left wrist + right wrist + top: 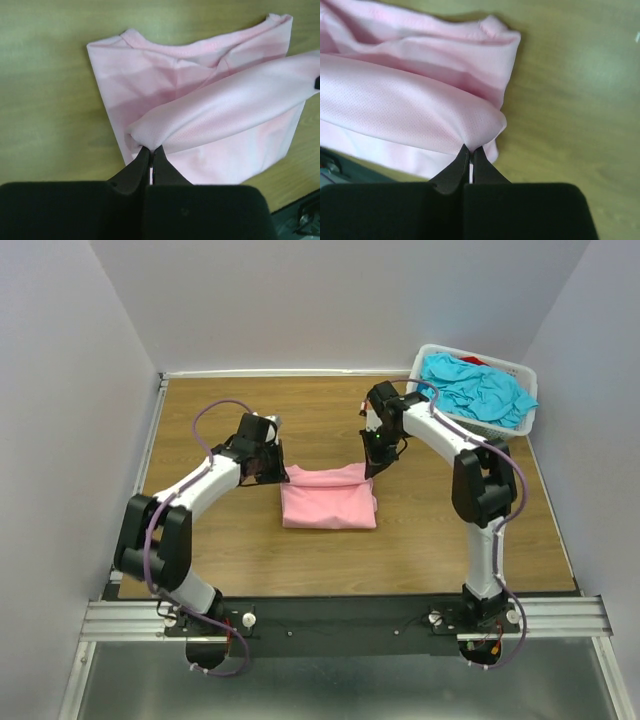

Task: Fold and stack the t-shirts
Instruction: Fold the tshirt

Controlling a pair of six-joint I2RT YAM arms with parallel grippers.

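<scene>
Clamping pink t-shirt fold: left end effector, right end effector, opposite ends.

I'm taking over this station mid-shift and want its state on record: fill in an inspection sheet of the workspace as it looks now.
Surface: wooden table, brown and flat.
Job's things: pink t-shirt partly folded mid-table, one fold lifted; turquoise t-shirts and a bit of red cloth heaped in the white basket at the far right corner.
Clutter: nothing seen.
Grippers: left gripper and right gripper, jaws shut on opposite ends of the pink t-shirt's lifted fold.
Cables: purple cables run along both arms, off the cloth.
Surroundings: plain walls on three sides; metal rail at the near edge.
</scene>
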